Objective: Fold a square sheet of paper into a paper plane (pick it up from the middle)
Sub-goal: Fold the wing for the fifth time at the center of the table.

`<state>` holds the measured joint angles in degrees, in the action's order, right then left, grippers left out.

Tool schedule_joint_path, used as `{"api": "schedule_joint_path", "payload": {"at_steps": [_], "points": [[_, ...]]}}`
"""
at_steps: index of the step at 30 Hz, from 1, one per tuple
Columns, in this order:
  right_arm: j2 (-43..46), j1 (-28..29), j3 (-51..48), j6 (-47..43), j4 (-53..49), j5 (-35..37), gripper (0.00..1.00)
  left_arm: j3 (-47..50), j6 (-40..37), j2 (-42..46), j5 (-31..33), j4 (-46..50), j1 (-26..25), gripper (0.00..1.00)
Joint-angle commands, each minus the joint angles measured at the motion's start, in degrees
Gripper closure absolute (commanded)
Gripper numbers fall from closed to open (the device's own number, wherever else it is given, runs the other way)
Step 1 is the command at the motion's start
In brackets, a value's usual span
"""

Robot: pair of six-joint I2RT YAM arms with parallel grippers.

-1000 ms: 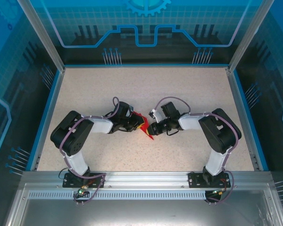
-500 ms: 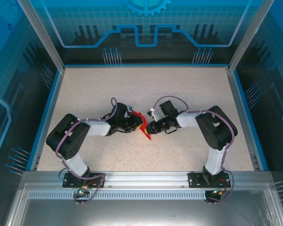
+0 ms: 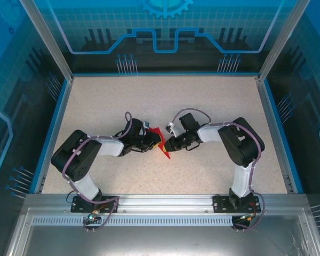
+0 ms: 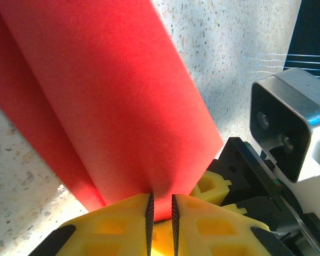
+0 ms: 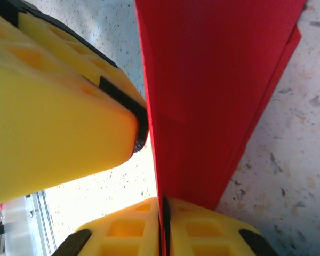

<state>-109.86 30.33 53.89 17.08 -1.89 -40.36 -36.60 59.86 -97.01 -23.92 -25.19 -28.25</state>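
Observation:
The square sheet of paper (image 3: pixel 161 143) is bright red, folded into layers with a pointed end toward the near side, and held just above the table's middle. My left gripper (image 3: pixel 155 141) is shut on its left edge; in the left wrist view the paper (image 4: pixel 112 101) runs down between the yellow fingertips (image 4: pixel 149 205), which stand a narrow gap apart. From the right, my right gripper (image 3: pixel 169 145) is shut on it too. In the right wrist view the paper (image 5: pixel 213 90) stands on edge, pinched tight in the right gripper (image 5: pixel 163 213).
The speckled beige table (image 3: pixel 165 101) is ringed by a blue rim (image 3: pixel 52 128) and clear walls. The left gripper's yellow finger (image 5: pixel 53 117) is close beside the paper in the right wrist view. The right wrist's camera housing (image 4: pixel 288 130) looms at the right of the left wrist view.
Both arms have shifted slightly to the left, and the right gripper has tightened its pinch. The paper has stayed between the two grippers, shifting a little to the left.

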Motion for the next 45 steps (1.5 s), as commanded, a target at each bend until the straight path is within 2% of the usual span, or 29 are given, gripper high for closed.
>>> {"api": "schedule_joint_path", "payload": {"at_steps": [1,29,36,45], "points": [[-1.73,-0.45,1.65,-0.2,-3.26,-1.35,0.88,-0.2,-1.32,-0.68,-1.22,-1.36,-0.27,0.81],[-3.9,0.17,4.95,-1.31,-9.62,0.26,0.86,-1.92,-2.37,-5.37,-0.06,0.58,-0.56,0.82],[-0.55,-0.03,4.91,1.8,-9.31,-2.01,0.81,-1.02,-1.64,-5.83,0.54,-0.2,-0.51,0.82],[0.97,0.01,4.29,1.44,-12.92,0.5,0.8,-1.62,-1.45,-6.52,1.3,1.22,-0.56,0.82]]}}
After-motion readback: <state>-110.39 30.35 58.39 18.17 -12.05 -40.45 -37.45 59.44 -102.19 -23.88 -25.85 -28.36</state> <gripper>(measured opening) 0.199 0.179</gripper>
